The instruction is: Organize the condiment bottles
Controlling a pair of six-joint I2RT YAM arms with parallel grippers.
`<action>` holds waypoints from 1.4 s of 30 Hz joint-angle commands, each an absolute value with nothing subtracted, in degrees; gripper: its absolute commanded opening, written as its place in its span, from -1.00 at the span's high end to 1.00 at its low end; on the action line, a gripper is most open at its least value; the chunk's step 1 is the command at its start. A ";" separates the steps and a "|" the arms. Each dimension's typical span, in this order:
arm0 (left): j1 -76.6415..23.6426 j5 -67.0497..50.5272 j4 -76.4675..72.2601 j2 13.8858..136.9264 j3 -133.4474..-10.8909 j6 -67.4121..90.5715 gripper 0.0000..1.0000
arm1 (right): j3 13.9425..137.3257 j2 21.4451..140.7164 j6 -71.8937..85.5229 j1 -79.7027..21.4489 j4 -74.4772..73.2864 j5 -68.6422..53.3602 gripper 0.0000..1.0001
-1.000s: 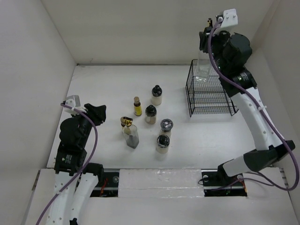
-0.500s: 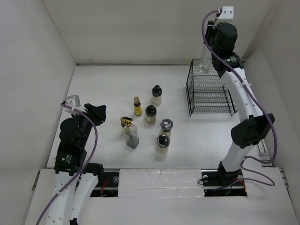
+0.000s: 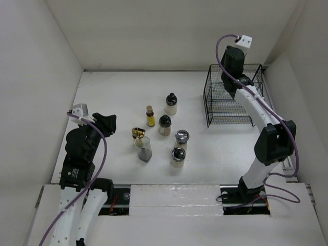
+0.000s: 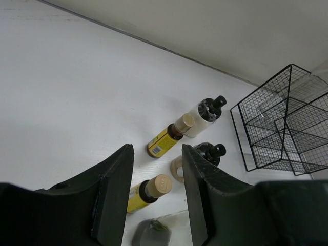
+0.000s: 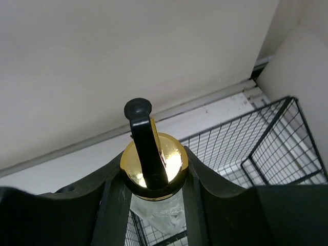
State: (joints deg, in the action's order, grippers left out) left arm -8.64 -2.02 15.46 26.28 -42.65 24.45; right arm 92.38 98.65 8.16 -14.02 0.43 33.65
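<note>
Right tool (image 5: pixel 154 177) has lowered into basket (image 3: pixel 230 110), clamped on glass cruet (image 5: pixel 151 210); left tool (image 4: pixel 156 189) slightly parted, empty.

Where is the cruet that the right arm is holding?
At the table's far right: the right gripper holds the cruet by its gold top at the wire basket's far left corner.

White table (image 3: pixel 113 92); plain white walls (image 3: pixel 154 31) enclose it.

My right gripper (image 5: pixel 152 177) holds a cruet (image 5: pixel 171 166) in the far-left corner of the basket (image 3: pixel 230 121) at the counter's (image 3: pixel 113 97) far right, while the other bottles (image 3: pixel 164 125) cluster mid-counter to its left, with my left gripper (image 4: pixel 156 189) nearer me, further left.
</note>
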 commanded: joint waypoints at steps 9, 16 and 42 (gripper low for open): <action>-8.88 -3.08 12.92 26.63 -42.19 23.64 0.23 | 89.13 97.91 14.23 -17.58 10.99 42.19 0.94; -8.88 -3.08 12.92 26.10 -42.19 23.64 0.20 | 85.88 98.44 14.77 -17.58 10.99 39.82 0.53; -8.88 7.71 15.90 25.49 -43.33 28.47 -0.30 | 94.75 85.02 2.57 -17.84 -1.76 21.91 -0.68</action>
State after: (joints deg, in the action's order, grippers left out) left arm -8.64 1.30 15.88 25.96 -42.65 25.61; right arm 90.56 93.21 6.72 -16.97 -1.45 27.68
